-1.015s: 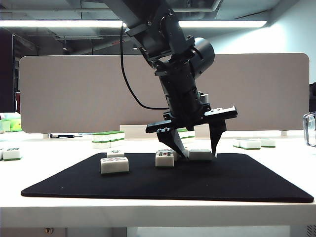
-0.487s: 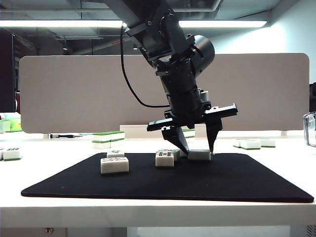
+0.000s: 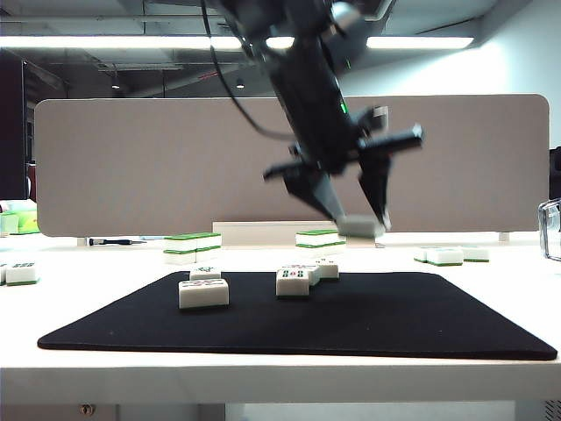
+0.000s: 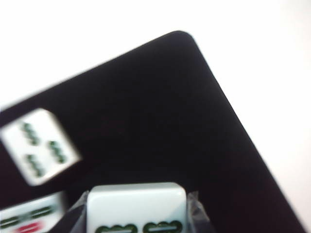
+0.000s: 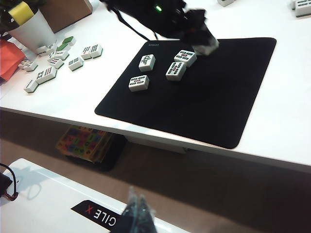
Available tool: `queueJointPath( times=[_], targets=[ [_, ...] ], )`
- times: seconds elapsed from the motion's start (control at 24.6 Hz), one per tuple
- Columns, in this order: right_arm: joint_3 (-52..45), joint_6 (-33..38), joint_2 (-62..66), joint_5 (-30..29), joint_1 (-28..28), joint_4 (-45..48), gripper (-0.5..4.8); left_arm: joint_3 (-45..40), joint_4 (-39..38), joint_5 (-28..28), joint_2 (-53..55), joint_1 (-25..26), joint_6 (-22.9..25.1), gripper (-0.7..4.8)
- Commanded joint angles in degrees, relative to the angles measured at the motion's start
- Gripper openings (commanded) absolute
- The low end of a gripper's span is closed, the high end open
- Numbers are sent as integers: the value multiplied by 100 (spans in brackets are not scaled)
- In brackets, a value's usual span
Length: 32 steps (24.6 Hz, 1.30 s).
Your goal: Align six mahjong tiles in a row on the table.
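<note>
White with a sliver of green at its base, one mahjong tile [image 3: 360, 227] hangs in the air, pinched between the fingers of the left gripper [image 3: 358, 219] well above the black mat [image 3: 421, 320]; the left wrist view shows that same tile [image 4: 136, 208] clamped squarely across its short sides, face marks toward the camera, a hold that probably lets it be set down flat without twisting. Below it, five more tiles lie face up on the mat: one near the front left [image 3: 203, 293], one just behind it [image 3: 205, 273], and a cluster of three toward the middle [image 3: 293, 281] and [image 3: 326, 267], loose and not yet in any line. Spare tiles sit off the mat on the white table [image 3: 280, 368], some stacked with green tops [image 3: 192, 247]. The right gripper [image 5: 136, 213] is parked high, off the table edge, its jaws pressed together and empty, apparently keeping clear while the left arm works.
</note>
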Motion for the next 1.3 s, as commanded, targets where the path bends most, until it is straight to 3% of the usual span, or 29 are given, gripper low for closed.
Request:
queueJointPath(
  times=[0.04,0.16,0.32,0.61,0.77,0.89,1.3],
  targets=[
    [15,-15,-68,9,7,68,-1,13,-531,-44,-315,125,1357,204],
    [15,-15,-68,7,7,66,-1,13,-955,-79,-446,293,1987,207],
    [15,-15,-68,7,7,61,-1,11,-1779,-70,-426,686,3163,215],
    [15,-15,-68,7,7,52,-1,9,-1853,238,-415,1036,3856,215],
    [15,-15,-68,7,7,48,-1,4,-1869,402,-273,1161,4656,215],
    [15,-15,-68,7,7,48,-1,4,-1818,452,-157,1211,4953,215],
    [15,-13,-68,7,7,48,-1,4,-1801,535,184,1364,5082,215]
  ],
)
